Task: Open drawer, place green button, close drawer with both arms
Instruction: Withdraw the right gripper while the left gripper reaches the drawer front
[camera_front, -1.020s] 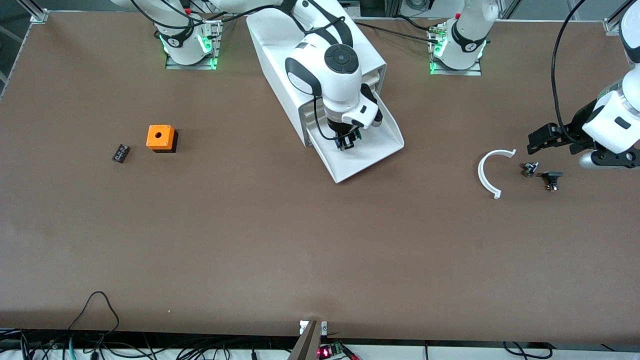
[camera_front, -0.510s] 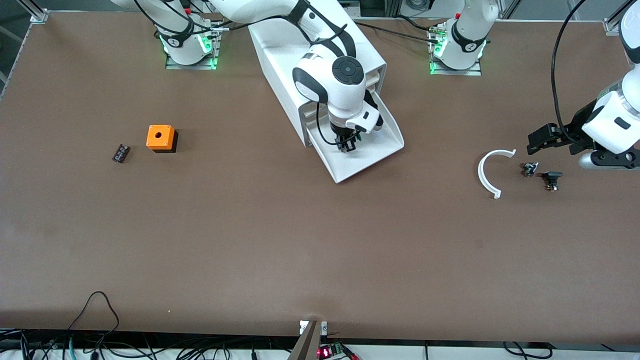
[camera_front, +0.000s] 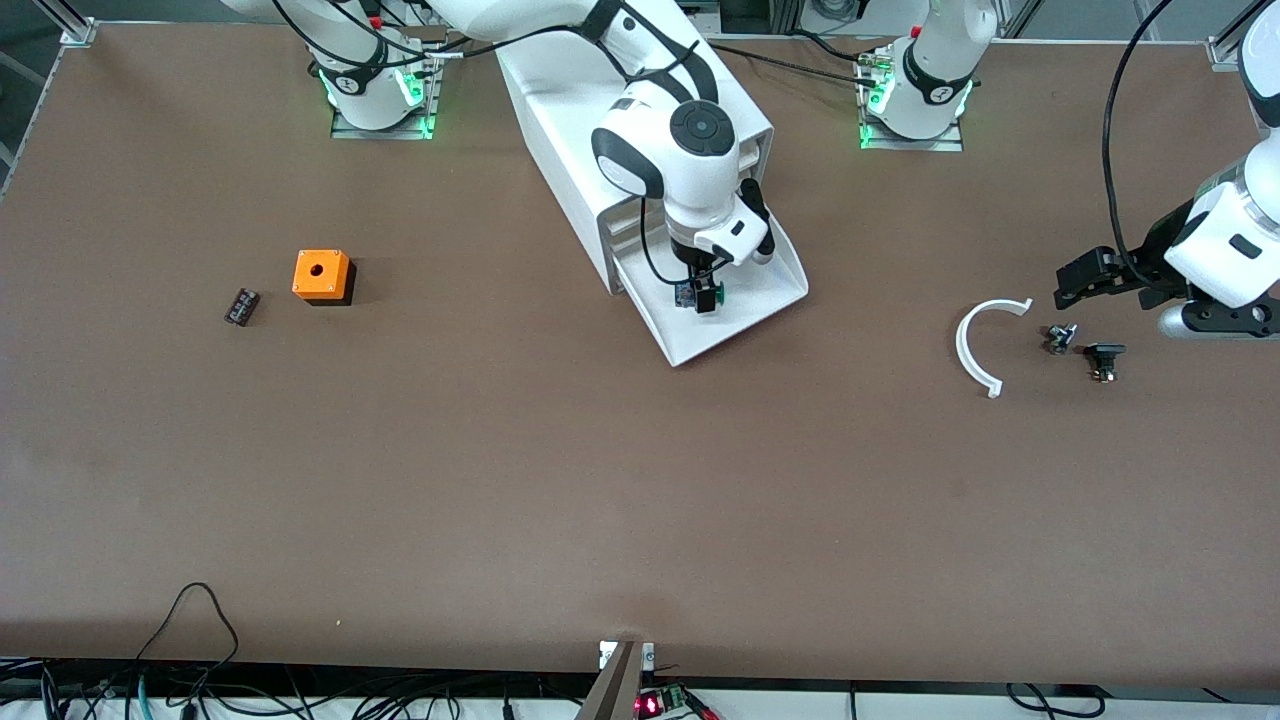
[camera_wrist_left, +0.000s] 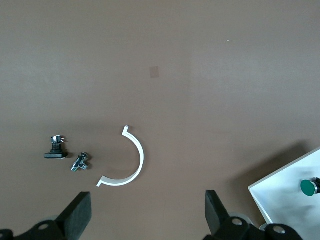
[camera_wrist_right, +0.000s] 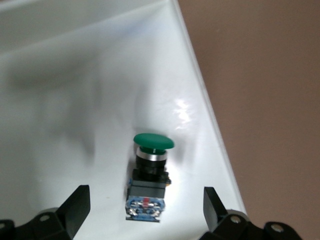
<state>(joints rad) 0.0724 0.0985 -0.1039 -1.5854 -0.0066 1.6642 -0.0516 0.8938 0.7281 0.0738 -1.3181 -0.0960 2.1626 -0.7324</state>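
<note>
A: Right end effector?
B: Spread wide, gripping nothing, over the drawer; the button lies inside, at six o'clock from the wrist in the front view. Label unreadable.
A: Left end effector?
B: Waiting, fingers apart, fingertips in view, over the surface.

A robotics lab: two white arms bolted to a brown table, aluminium framing, trailing cables.

green-capped button, white drawer, orange cube
</note>
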